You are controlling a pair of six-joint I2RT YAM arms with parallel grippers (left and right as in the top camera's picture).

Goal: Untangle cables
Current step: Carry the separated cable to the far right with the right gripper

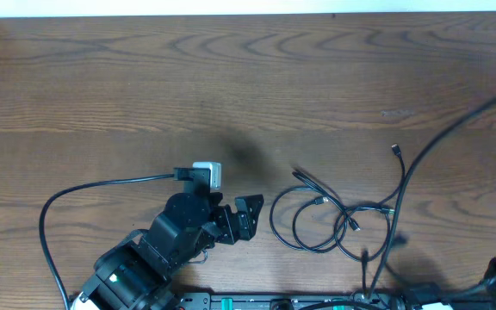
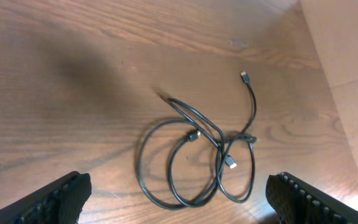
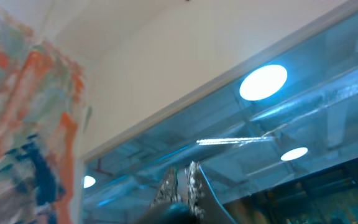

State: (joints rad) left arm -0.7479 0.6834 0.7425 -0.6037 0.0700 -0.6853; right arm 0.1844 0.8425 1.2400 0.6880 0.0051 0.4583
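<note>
Black cables (image 1: 330, 215) lie looped over one another on the wooden counter (image 1: 231, 77), at three o'clock from the left pincer (image 1: 246, 217), which gapes wide toward them, probably readying a grab, while the right pincer (image 3: 180, 186), closed tight, points ceilingward, moving fast.

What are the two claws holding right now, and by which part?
Nothing. The left gripper stands open, apart from the cables; the right gripper is shut, aimed at the ceiling, with nothing visible in it.
</note>
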